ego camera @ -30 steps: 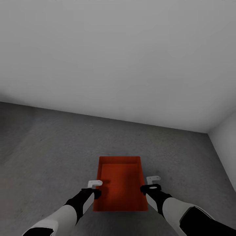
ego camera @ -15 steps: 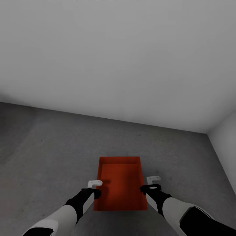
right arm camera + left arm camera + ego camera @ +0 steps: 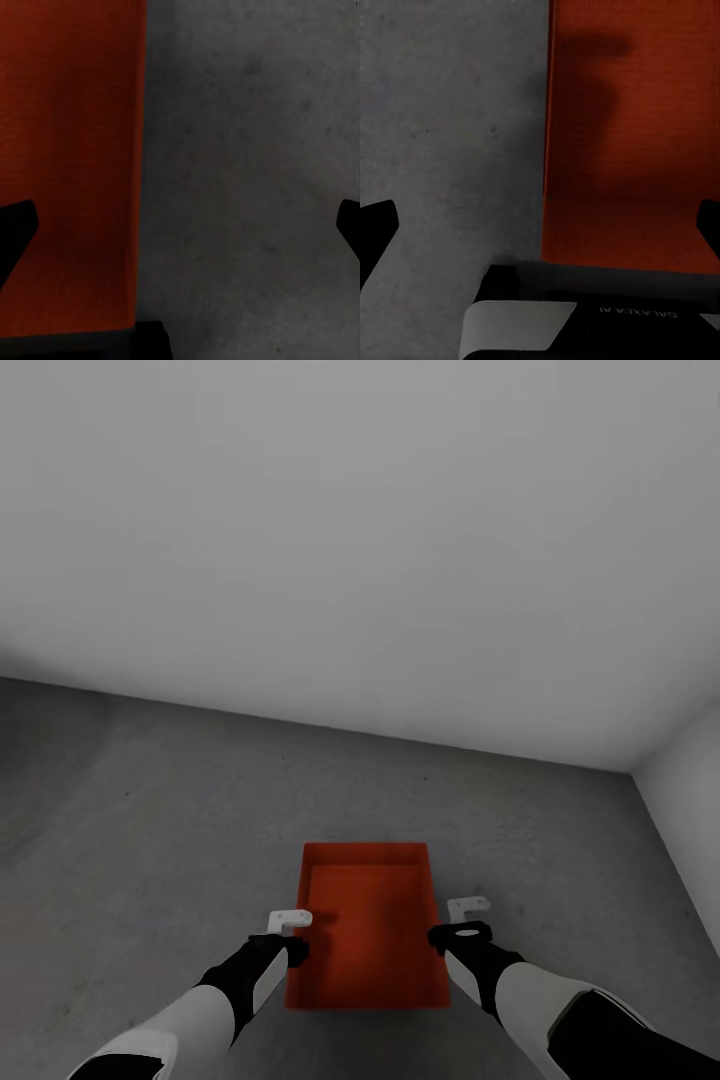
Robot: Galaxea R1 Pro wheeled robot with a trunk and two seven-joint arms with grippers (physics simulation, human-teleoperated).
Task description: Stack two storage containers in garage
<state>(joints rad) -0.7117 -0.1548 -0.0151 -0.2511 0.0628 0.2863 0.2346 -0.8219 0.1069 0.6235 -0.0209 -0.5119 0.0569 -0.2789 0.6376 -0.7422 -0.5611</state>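
Fingers (image 3: 376, 225) spread wide straddle the storage container's (image 3: 367, 925) bare interior.

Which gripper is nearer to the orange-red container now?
About equal. Left gripper is open astride the container's left wall; right gripper open astride its right wall.

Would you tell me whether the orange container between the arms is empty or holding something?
Empty: the storage container sits upright on the grey floor, and its bare orange bottom shows in the head view.
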